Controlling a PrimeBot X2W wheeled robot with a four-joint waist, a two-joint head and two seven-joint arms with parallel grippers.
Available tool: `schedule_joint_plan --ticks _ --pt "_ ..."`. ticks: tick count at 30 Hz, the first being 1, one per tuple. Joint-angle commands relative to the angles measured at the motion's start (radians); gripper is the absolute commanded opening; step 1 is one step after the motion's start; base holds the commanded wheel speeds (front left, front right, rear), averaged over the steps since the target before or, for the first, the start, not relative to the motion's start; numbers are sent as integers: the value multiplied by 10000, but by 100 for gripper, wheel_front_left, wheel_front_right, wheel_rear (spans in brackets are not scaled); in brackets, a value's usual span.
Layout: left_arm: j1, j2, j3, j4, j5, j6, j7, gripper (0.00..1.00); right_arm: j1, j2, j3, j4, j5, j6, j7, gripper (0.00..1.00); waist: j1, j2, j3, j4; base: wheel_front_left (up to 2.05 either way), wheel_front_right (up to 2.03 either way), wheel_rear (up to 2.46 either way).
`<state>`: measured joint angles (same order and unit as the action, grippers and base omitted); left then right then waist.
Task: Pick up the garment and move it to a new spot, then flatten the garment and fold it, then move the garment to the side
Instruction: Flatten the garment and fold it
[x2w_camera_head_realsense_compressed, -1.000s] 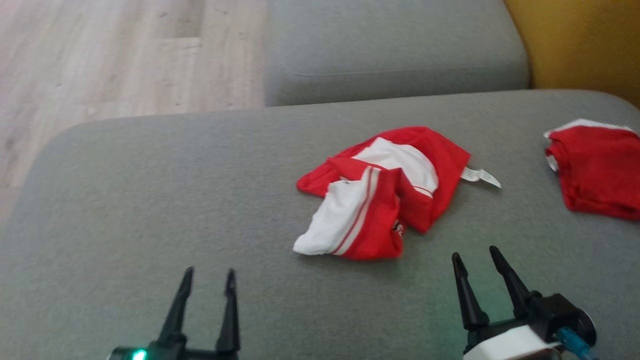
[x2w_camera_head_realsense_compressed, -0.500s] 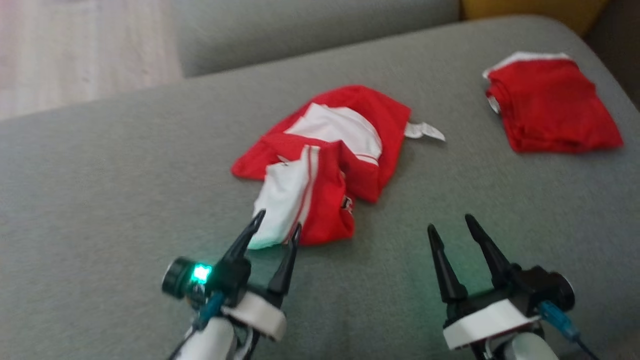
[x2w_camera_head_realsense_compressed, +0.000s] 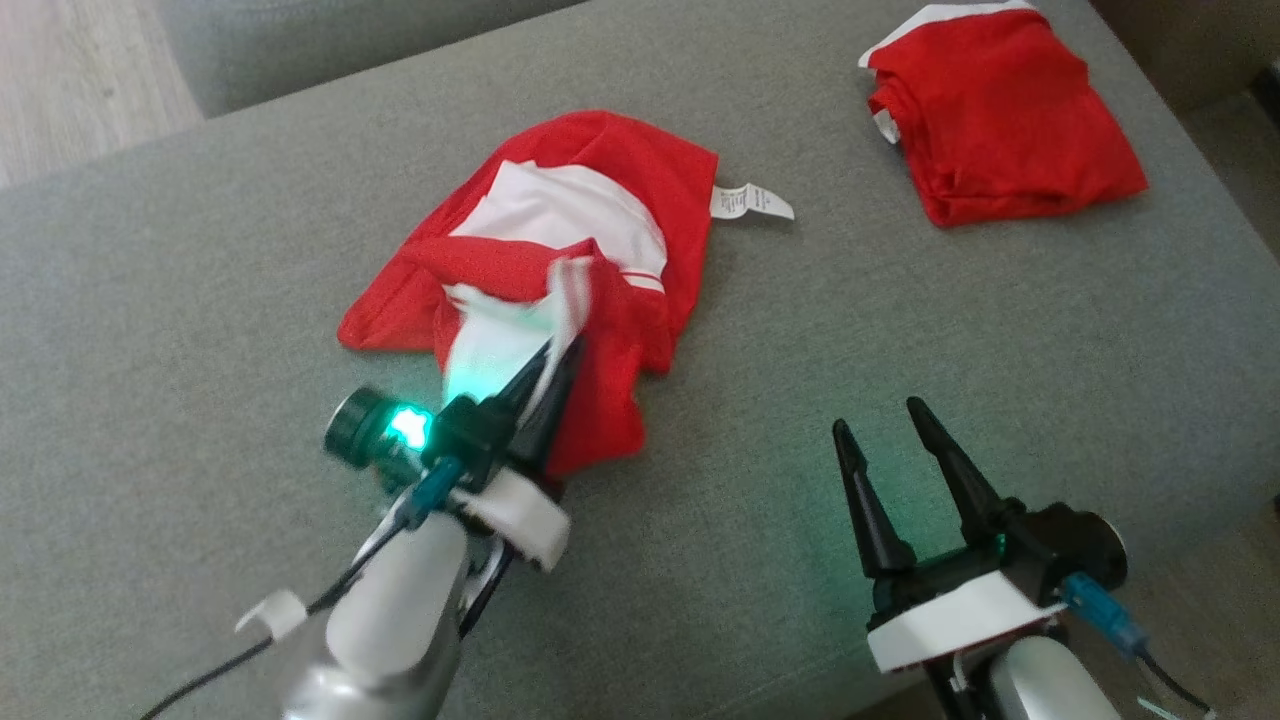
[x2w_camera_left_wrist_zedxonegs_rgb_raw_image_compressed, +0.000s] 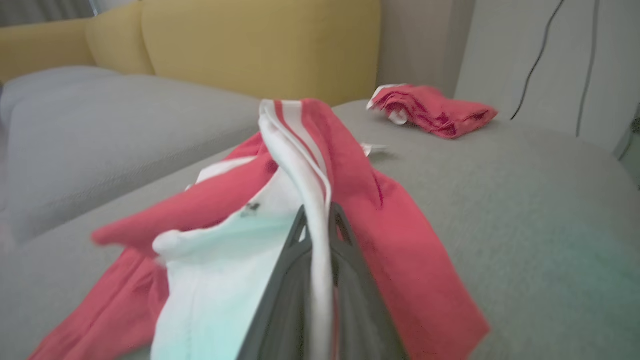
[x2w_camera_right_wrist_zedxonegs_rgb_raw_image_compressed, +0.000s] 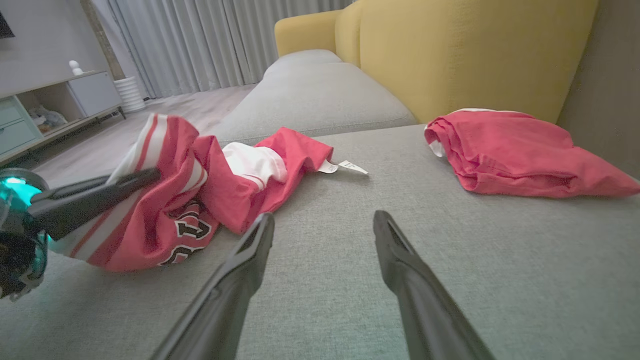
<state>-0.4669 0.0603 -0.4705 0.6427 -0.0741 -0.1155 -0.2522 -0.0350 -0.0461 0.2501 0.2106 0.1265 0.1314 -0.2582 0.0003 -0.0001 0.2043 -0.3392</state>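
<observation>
The garment (x2w_camera_head_realsense_compressed: 600, 170) is a crumpled red and white jersey with a white label, lying mid-cushion. My left gripper (x2w_camera_head_realsense_compressed: 565, 350) is closing on its near white striped edge, which stands up from the cushion. In the left wrist view that striped fold (x2w_camera_left_wrist_zedxonegs_rgb_raw_image_compressed: 300, 130) runs up between the closing fingers of the left gripper (x2w_camera_left_wrist_zedxonegs_rgb_raw_image_compressed: 317, 215). In the right wrist view the garment (x2w_camera_right_wrist_zedxonegs_rgb_raw_image_compressed: 170, 200) bunches up at the left gripper (x2w_camera_right_wrist_zedxonegs_rgb_raw_image_compressed: 150, 175), with black lettering showing. My right gripper (x2w_camera_head_realsense_compressed: 878, 418) is open above bare cushion to the right of the garment, its fingers (x2w_camera_right_wrist_zedxonegs_rgb_raw_image_compressed: 250, 260) holding nothing.
A second red garment (x2w_camera_head_realsense_compressed: 1000, 110), folded, lies at the far right of the grey cushion (x2w_camera_head_realsense_compressed: 200, 300). Another grey cushion and a yellow sofa back (x2w_camera_right_wrist_zedxonegs_rgb_raw_image_compressed: 450, 50) lie beyond. Wooden floor (x2w_camera_head_realsense_compressed: 70, 80) is past the far left edge.
The head camera has tilted and shifted. My left gripper reached forward to the garment's near white edge and is closing on it. The right gripper stays open in place.
</observation>
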Motion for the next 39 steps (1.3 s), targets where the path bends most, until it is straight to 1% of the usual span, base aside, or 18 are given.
schedule_joint_plan --ticks 1,2,6,9,12,14,15,16,18,20,22,24,28,31,33,35,39 --pt "-640 88 76 -504 -164 -70 -95 0 -139 -41 296 -215 58 -7 -36 100 -3 1 -145 5 0 0 0" --pt "-640 88 76 -504 -164 -70 -95 0 -139 -41 296 -215 58 -7 -36 100 -3 1 -145 5 0 0 0" --pt "-1803 27 -313 -1072 -704 -139 -95 0 -67 -41 544 -154 49 -7 -36 100 -3 1 -532 -28 0 0 0" --pt "-3058 55 -757 -1441 -1596 -146 -95 0 -33 -41 689 -215 183 -7 -36 100 -3 1 -737 -126 0 0 0" --pt "-4765 338 -781 -1681 -2460 -148 -95 0 -31 -41 823 -272 343 -7 -36 100 -3 1 -757 -199 0 0 0" --pt "-5994 555 -491 -1751 -2826 -149 -95 0 -30 -41 868 -317 473 -7 -36 100 -3 1 -737 -220 0 0 0" --pt "-7078 676 24 -1711 -3032 -149 -95 0 -2 -41 859 -351 587 -7 -36 100 -3 1 -723 -171 0 0 0" --pt "-7494 712 268 -1624 -3085 -119 -95 0 14 -41 836 -363 622 -7 -36 100 -3 1 -721 -122 0 0 0" --pt "-7990 748 663 -1273 -3257 -22 -95 0 35 -41 782 -365 667 -7 -36 100 -3 1 -735 16 0 0 0" --pt "-7964 815 952 -936 -3459 54 -95 0 34 -41 718 -367 676 -7 -36 100 -3 1 -772 195 0 0 0" --pt "-7340 955 1131 -646 -3627 160 -95 0 47 -41 629 -371 646 -7 -36 100 -3 1 -817 415 0 0 0" --pt "-6189 1177 1169 -496 -3697 268 -95 0 63 -41 556 -376 580 -7 -36 100 -3 1 -842 653 0 0 0" --pt "-3119 1592 1599 -659 -4056 449 -95 0 107 -41 284 -393 391 -7 -36 100 -3 1 -792 1168 0 0 0" --pt "-770 1765 2163 -1109 -4042 751 -95 0 110 -41 75 -409 202 -7 -36 100 -3 1 -687 1543 0 0 0" --pt "643 1607 2632 -1545 -4061 909 -95 0 128 -41 -61 -404 78 -7 -36 100 -3 1 -633 1812 0 0 0" --pt "1824 1358 3008 -2047 -3941 943 -95 0 159 -41 -205 -388 -22 -7 -36 100 -3 1 -615 2098 0 0 0" --pt "3545 739 3504 -2885 -3798 513 -95 0 232 -41 -375 -364 -127 -7 -36 100 -3 1 -646 2653 0 0 0"
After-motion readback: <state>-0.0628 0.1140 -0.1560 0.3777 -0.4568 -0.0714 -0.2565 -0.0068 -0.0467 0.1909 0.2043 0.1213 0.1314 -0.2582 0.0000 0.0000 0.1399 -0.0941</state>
